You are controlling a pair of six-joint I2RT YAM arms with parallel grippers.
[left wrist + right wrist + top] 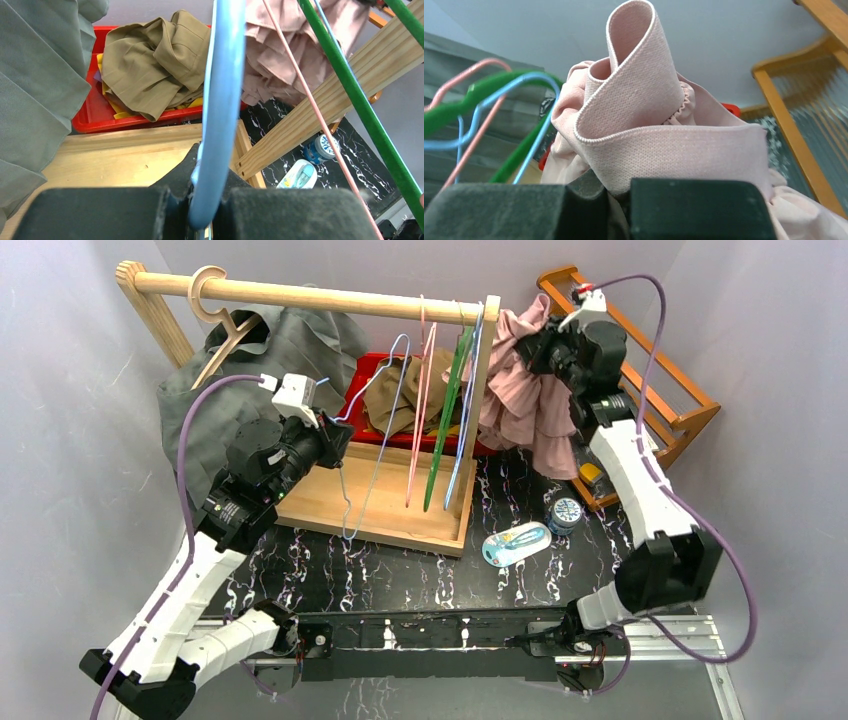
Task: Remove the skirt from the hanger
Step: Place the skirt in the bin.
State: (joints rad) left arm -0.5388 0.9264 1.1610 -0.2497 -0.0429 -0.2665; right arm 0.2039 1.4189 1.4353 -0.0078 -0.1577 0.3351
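Note:
The pink skirt (pixel 520 405) hangs bunched to the right of the rack's end post, clear of the hangers. My right gripper (pixel 548 348) is shut on its elastic waistband (pixel 664 150), which folds up over the fingers (pixel 694 210). My left gripper (pixel 338 445) is shut on a bare light-blue wire hanger (pixel 375 435) that is off the wooden rod (pixel 300 295). In the left wrist view the hanger's blue wire (pixel 220 100) runs up from between the black pads (pixel 280 215). The skirt also shows there at the top (pixel 280 60).
Pink, green and blue hangers (pixel 440 410) hang on the rod. A grey garment (pixel 270 365) hangs on a wooden hanger at left. A red bin (pixel 365 370) holds khaki cloth. The rack's wooden base (pixel 400 505), a tape dispenser (pixel 515 543), a round tin (pixel 566 512) and a wooden stand (pixel 680 390) lie nearby.

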